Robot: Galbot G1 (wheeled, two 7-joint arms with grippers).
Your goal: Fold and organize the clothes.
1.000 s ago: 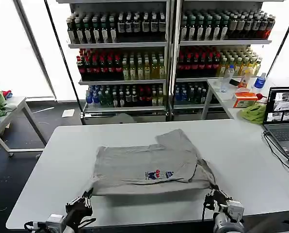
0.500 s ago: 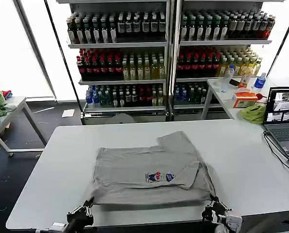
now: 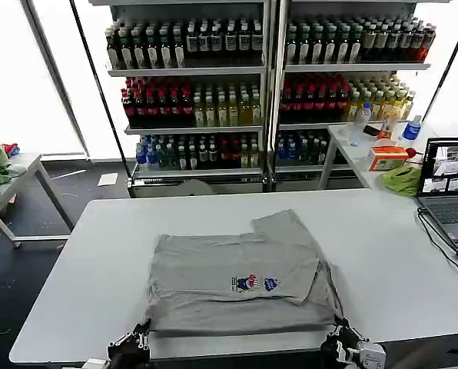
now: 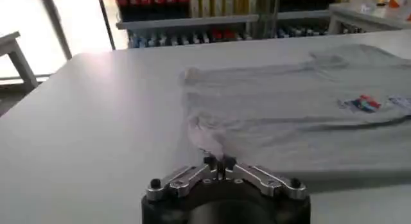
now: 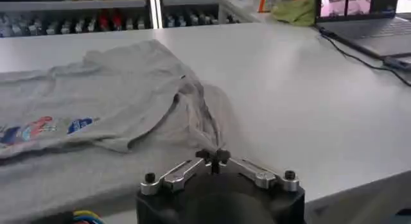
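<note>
both claws (image 3: 142, 332) (image 3: 341, 332) lower than before, pinching shirt (image 3: 240, 273) corners

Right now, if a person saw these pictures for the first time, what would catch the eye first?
The grey shirt lies folded in the middle of the white table, its small coloured print facing up. At the table's near edge, the left gripper and the right gripper each pinch a near corner of the shirt with shut fingers. Behind the table stand tall shelves of bottles.
</note>
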